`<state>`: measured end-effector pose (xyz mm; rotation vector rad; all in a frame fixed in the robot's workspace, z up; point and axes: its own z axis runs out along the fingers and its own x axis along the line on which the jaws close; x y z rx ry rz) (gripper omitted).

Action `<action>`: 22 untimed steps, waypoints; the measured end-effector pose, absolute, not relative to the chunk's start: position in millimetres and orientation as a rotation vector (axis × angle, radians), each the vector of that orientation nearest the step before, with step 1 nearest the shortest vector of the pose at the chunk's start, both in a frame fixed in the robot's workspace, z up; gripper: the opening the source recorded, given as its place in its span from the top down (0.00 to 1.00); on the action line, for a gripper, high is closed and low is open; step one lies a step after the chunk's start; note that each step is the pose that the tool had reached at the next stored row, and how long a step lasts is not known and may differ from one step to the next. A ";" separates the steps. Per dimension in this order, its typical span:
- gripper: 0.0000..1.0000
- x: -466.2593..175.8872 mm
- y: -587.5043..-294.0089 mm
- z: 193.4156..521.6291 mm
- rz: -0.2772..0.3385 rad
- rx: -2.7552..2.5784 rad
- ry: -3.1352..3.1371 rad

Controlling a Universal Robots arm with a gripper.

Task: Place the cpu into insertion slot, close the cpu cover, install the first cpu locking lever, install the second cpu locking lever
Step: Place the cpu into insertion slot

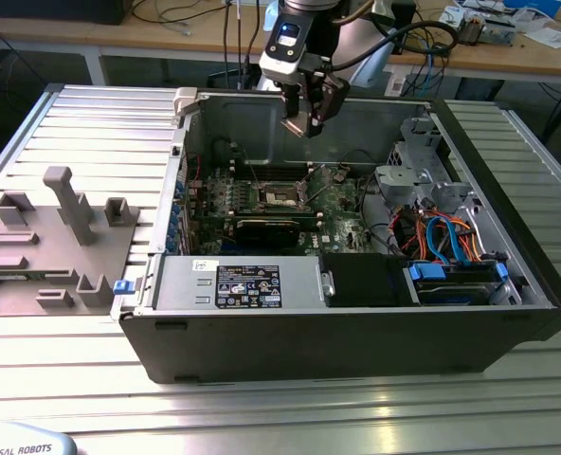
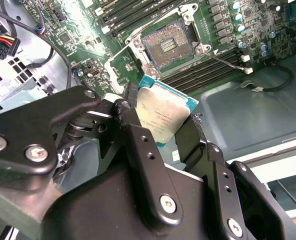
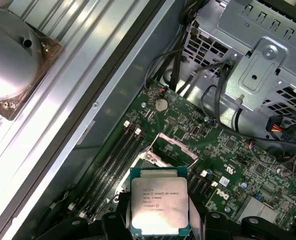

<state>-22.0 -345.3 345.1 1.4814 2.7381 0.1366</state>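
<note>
My gripper hangs above the open computer case, shut on the cpu. Both wrist views show the cpu, a flat silver chip with a green edge, pinched at two opposite sides by the black fingers. Below it on the green motherboard lies the insertion slot, its dark centre uncovered. The cpu cover stands raised beside the slot. A thin metal locking lever sticks out past the slot's edge.
The case's back wall is close behind the gripper. A metal drive cage and cable bundles fill the exterior view's right. A power supply box lines the front. A grey fixture block sits outside the case, on the exterior view's left.
</note>
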 end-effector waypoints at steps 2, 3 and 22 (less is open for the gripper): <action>0.46 -22.0 -345.3 345.1 0.136 1.488 2.735; 0.46 -22.0 -345.3 345.1 0.136 1.490 2.733; 0.46 -22.0 -345.3 345.0 0.135 1.601 2.666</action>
